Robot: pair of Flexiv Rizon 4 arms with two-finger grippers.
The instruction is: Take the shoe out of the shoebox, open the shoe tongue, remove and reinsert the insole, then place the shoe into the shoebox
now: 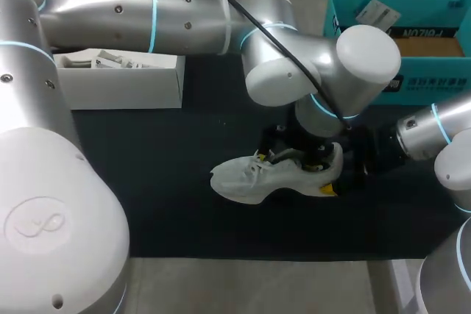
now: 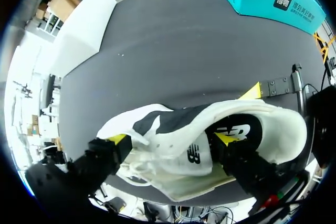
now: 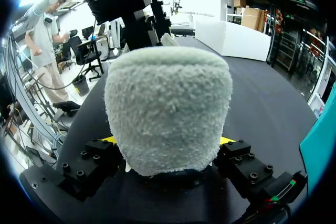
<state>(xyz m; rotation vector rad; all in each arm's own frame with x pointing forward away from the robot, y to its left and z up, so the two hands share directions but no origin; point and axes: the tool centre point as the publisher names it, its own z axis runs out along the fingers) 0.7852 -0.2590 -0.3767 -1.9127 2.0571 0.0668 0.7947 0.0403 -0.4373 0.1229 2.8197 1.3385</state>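
Well behind shoe (image 1: 250, 178): white box (image 1: 121, 82), shoebox (image 1: 441, 82).

The table surface (image 1: 162, 189) is dark, matte black. A white shoe (image 1: 243, 178) rests on it near the middle, toe toward the robot's left. An open white box (image 1: 121, 82) sits at the far left. The teal shoebox (image 1: 430, 86), also open, sits at the far right, apart from the shoe.

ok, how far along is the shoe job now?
Done: shoe is out of the shoebox, on the mat. In hand: right end effector clamps the heel; left end effector is at the tongue, insole seemingly inside. To do: insole out and back in, then shoe into the box.
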